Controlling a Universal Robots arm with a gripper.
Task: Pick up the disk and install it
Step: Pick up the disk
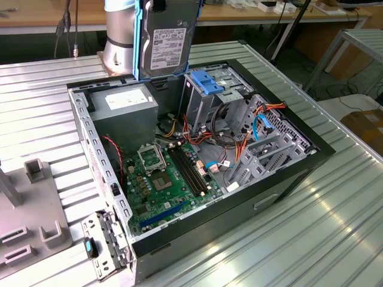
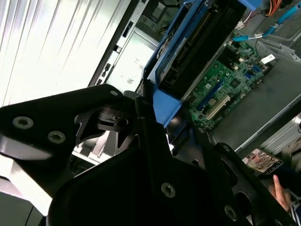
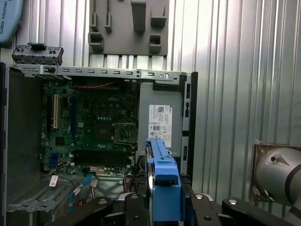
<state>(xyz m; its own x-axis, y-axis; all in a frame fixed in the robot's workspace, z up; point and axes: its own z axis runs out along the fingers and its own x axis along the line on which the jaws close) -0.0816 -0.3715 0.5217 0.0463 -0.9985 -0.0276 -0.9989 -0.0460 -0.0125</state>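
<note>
The disk [image 1: 170, 39] hangs upright above the back of the open computer case [image 1: 299, 173], its white label facing the exterior view and blue rails along its edges. In the first wrist view the disk [image 3: 162, 165] shows edge-on with a blue tab, and my gripper [image 3: 162, 205] is shut on it, black fingers [image 3: 200, 202] on both sides. In the second wrist view the disk [image 2: 197, 42] runs away from the gripper [image 2: 157, 117] over the motherboard [image 2: 225, 84].
Inside the case lie the green motherboard [image 1: 167, 179], a grey power supply box [image 1: 122, 107] and a metal drive cage with a pale blue bracket [image 1: 206, 84]. Loose cables [image 1: 263, 119] cross the cage. A grey fixture [image 1: 30, 209] sits on the table. A person's hand [image 2: 282, 190] is nearby.
</note>
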